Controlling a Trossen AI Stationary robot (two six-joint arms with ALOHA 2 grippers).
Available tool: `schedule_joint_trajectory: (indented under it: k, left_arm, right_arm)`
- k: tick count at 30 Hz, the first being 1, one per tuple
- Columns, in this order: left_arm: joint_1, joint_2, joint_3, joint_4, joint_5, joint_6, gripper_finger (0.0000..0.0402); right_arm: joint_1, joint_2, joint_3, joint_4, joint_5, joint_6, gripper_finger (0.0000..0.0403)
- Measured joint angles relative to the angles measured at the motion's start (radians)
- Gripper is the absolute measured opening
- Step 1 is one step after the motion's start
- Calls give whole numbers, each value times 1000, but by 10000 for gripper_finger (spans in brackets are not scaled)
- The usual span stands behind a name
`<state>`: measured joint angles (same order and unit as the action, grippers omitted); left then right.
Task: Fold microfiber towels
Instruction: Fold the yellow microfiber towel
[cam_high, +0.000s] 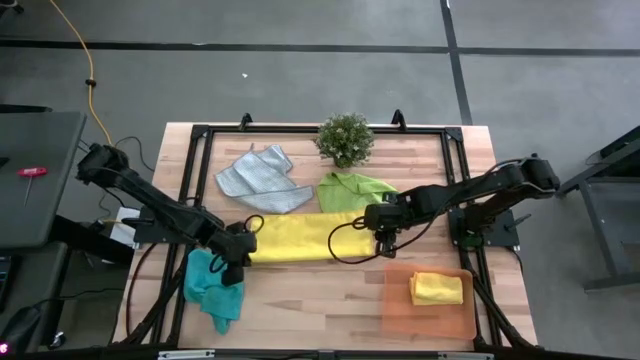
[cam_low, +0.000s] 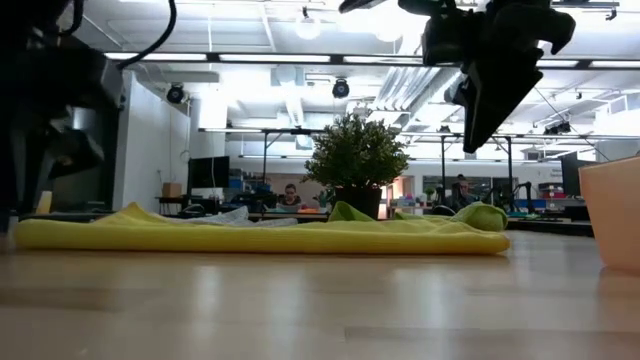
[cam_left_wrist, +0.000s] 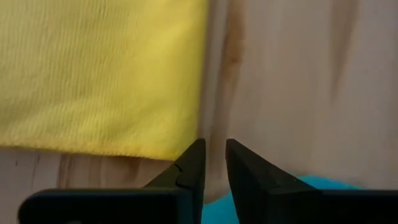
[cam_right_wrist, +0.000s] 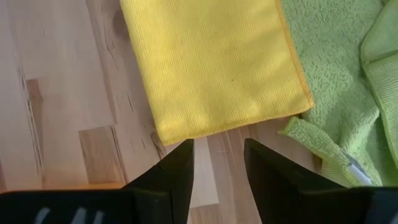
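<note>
A yellow towel (cam_high: 300, 238), folded into a long flat strip, lies across the middle of the table. My left gripper (cam_left_wrist: 215, 146) hovers just off the strip's left end (cam_left_wrist: 124, 81), near its corner, fingers a little apart with nothing between them. It stands partly over a crumpled teal towel (cam_high: 213, 285). My right gripper (cam_right_wrist: 219, 149) stands open and empty above the strip's right end (cam_right_wrist: 211, 68), raised clear of it in the low view (cam_low: 490, 110). A lime green towel (cam_high: 352, 190) and a grey towel (cam_high: 262, 178) lie loose farther back.
A small potted plant (cam_high: 345, 138) stands at the far edge. At the near right, an orange tray (cam_high: 400, 310) holds a folded yellow towel (cam_high: 437, 288). A black frame (cam_high: 200, 135) runs along the table's edges. Bare wood lies at the near middle.
</note>
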<state>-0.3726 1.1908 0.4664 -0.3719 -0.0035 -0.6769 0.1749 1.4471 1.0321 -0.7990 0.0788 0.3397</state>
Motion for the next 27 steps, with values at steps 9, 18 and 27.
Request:
schedule_joint_trajectory:
  k: [9,18,27]
  left_arm:
    - [-3,70,68,-23,-64,67,127]
    - [-3,70,147,-138,-123,158,132]
    - [-68,172,147,-129,-195,196,132]
  right_arm:
    - [0,0,0,3,0,0,131]
    - [0,0,0,3,1,0,131]
    - [0,0,0,7,2,16,131]
